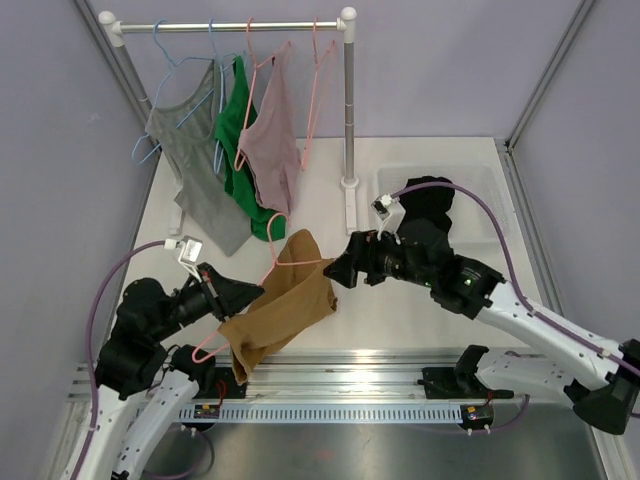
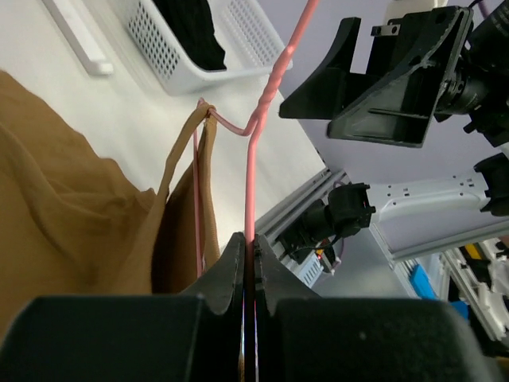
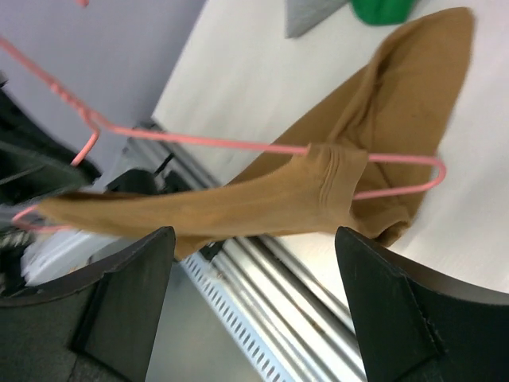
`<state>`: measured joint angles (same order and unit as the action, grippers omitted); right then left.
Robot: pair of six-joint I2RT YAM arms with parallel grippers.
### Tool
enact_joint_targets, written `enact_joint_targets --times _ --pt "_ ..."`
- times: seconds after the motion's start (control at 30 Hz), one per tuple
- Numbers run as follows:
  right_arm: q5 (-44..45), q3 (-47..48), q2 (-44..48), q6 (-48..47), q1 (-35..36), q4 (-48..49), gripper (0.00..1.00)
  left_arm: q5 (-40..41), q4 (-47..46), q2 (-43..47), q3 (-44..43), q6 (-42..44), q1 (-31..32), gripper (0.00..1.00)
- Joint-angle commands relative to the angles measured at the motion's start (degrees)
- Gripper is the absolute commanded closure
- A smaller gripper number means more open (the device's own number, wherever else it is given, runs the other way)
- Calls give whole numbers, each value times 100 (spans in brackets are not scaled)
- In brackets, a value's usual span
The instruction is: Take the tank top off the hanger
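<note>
A tan tank top [image 1: 285, 305] hangs on a pink wire hanger [image 1: 272, 262] held above the table near its front edge. My left gripper [image 1: 245, 292] is shut on the hanger's wire [image 2: 250, 199], with the tan cloth [image 2: 71, 215] draped to its right. My right gripper [image 1: 335, 268] is open and empty just right of the top. In the right wrist view the top's strap [image 3: 334, 183] still sits over the hanger's arm [image 3: 199, 139], in front of my open fingers [image 3: 127, 294].
A rack [image 1: 230, 25] at the back holds grey [image 1: 195, 170], green [image 1: 240, 150] and mauve [image 1: 270, 150] tops on hangers. A white basket [image 1: 480, 190] with a black garment [image 1: 430, 200] stands at the right. The aluminium rail [image 1: 350, 385] runs along the near edge.
</note>
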<state>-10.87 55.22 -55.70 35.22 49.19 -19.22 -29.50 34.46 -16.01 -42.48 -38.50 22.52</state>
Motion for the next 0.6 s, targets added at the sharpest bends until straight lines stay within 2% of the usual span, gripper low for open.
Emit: enact_joint_targets --times 0.0,0.2,0.37,0.43,0.5,0.57 --pt "2129 -29 -370 195 433 577 11 -417 -1072 -60 239 -509 15 100" --pt "2572 -73 -1143 239 644 858 19 -197 -1266 -34 486 -764 15 100" --pt "2450 15 -1645 275 645 1175 27 -144 -1389 10 662 -869 15 100" --pt "2432 41 -1830 266 645 1228 39 -136 -1389 10 662 -887 15 100" --pt "2432 15 -1935 266 645 1298 44 -83 -1346 19 645 -861 15 100" --pt "2458 -55 -1953 266 653 1333 58 -39 -1301 19 592 -835 15 100"
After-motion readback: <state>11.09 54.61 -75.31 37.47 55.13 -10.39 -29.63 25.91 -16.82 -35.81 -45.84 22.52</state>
